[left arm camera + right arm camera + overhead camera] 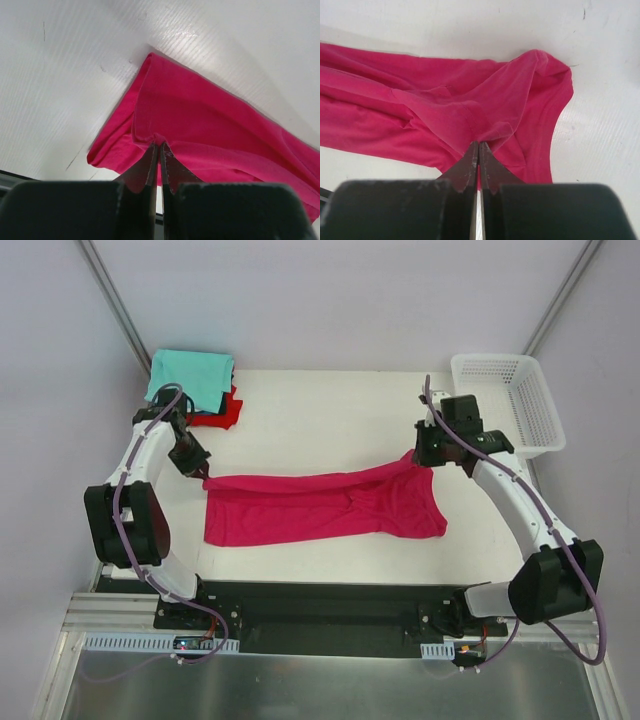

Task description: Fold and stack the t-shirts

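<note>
A large magenta-pink t-shirt (320,508) lies stretched across the middle of the table, folded lengthwise. My left gripper (205,473) is shut on its far left corner; the left wrist view shows the cloth (210,125) pinched at the fingertips (159,146). On the right, my right gripper (418,456) is shut on the shirt's far right edge, where the fabric (470,115) bunches up at the jaws (478,144). A folded teal t-shirt (192,376) sits on a folded red one (226,412) at the back left corner.
A white plastic mesh basket (508,400) stands at the back right corner, just behind the right arm. Bare white table (320,420) lies behind the pink shirt. The table's front edge runs along the black rail holding the arm bases.
</note>
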Robot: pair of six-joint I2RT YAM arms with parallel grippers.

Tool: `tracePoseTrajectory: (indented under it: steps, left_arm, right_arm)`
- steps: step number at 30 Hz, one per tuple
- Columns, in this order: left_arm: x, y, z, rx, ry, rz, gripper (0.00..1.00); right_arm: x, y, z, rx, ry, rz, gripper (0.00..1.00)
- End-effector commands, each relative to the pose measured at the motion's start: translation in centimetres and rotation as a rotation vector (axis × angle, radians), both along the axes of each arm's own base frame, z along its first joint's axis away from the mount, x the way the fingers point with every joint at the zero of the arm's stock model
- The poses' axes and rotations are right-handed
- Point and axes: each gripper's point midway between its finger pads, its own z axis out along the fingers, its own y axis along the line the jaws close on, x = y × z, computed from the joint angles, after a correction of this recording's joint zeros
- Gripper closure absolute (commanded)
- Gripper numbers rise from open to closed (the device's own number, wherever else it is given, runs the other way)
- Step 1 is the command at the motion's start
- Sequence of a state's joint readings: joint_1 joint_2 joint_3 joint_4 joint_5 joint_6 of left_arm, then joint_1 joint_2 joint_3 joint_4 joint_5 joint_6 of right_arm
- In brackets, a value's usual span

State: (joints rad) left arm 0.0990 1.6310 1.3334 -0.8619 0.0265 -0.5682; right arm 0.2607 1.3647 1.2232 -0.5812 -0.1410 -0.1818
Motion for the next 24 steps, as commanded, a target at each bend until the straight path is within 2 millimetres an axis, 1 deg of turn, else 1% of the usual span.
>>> tracePoseTrajectory:
  steps: [1,6,14,21,24]
  left_arm:
    - [-1.2,-0.4,0.3,-0.008,-0.022,-0.011,1.00]
    - [-1.8,-0.4,0.0,-0.002,-0.020,-0.012,1.00]
    - [-2.9,-0.5,-0.4,-0.006,-0.016,-0.010,1.00]
    - [-4.0,-0.8,-1.1,-0.015,-0.003,-0.012,1.00]
    - [-4.5,-0.9,-1.1,-0.016,-0.006,-0.019,1.00]
  right_arm:
    - [-1.4,-0.3,0.3,0.000,-0.010,-0.033,0.99]
    - [-3.2,-0.8,-1.6,-0.062,0.063,-0.035,0.99]
    - [-5.6,-1.3,-3.1,-0.110,0.150,-0.047,0.99]
    - [-6.8,-0.8,-3.3,-0.126,0.178,-0.024,0.99]
    - [-7.3,-0.7,-3.3,-0.126,0.183,-0.020,0.99]
